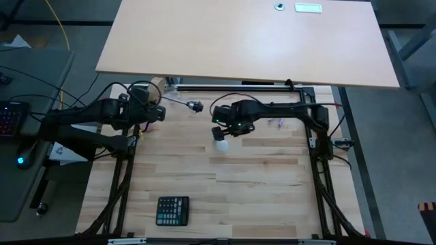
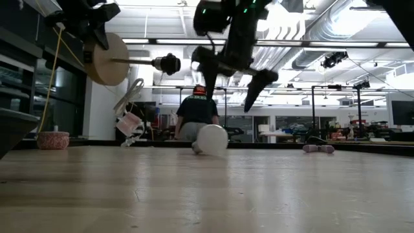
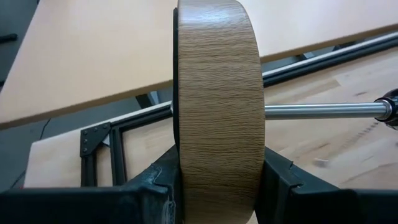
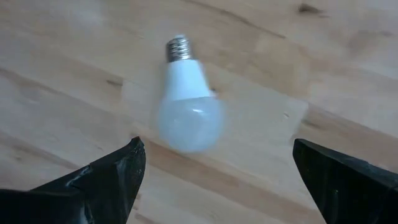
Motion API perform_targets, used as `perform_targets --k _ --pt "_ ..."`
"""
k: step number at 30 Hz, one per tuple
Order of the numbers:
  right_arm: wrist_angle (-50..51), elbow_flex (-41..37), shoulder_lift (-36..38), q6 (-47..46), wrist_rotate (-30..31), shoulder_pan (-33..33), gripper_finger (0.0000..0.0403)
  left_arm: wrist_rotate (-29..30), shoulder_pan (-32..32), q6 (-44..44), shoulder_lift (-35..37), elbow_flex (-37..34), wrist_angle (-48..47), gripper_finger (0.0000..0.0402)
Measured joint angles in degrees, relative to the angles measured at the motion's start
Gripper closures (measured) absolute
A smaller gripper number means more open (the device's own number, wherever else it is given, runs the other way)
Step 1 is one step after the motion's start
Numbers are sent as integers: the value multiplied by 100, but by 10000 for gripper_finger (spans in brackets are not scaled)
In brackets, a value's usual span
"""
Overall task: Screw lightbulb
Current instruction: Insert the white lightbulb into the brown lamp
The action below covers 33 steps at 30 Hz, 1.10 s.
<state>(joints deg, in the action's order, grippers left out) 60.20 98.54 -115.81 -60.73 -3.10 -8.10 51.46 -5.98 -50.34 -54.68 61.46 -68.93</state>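
My table (image 1: 259,170) is pale butcher-block wood on a black frame, and a big light board (image 1: 245,41) overhangs its far edge. A black calculator (image 1: 172,210) lies near the front edge, well apart from everything else. In the low view the room behind is an open lab with ceiling lights and pipes, and a person (image 2: 196,115) sits with their back to me. A small pink-grey thing (image 2: 318,148) lies on the table off to one side; I cannot tell what it is.

My left gripper (image 3: 217,186) is raised over the table's far left part and clamps the rim of the wooden disc (image 3: 217,106), held on edge. A metal rod (image 3: 320,111) runs sideways from the disc to the black socket (image 2: 169,63), which points toward my right arm.

The bulb (image 4: 186,106) lies on its side on the table near the middle, bare, with its screw base (image 4: 178,48) pointing away from my wrist camera. My right gripper (image 4: 217,180) hangs just above it, fingers (image 4: 106,180) spread wide and touching nothing, the bulb showing between them.
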Motion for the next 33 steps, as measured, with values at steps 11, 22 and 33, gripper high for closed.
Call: perform_targets --k 11,22,33 --pt "-65 -7 -732 1245 569 -166 6 18 0 151 -1 1 -15 283" --pt "-534 17 -1356 3609 693 -479 6 -47 2 143 -1 1 -26 283" --pt "-400 574 -1416 6804 1115 -503 6 -52 2 107 -1 1 -24 283"
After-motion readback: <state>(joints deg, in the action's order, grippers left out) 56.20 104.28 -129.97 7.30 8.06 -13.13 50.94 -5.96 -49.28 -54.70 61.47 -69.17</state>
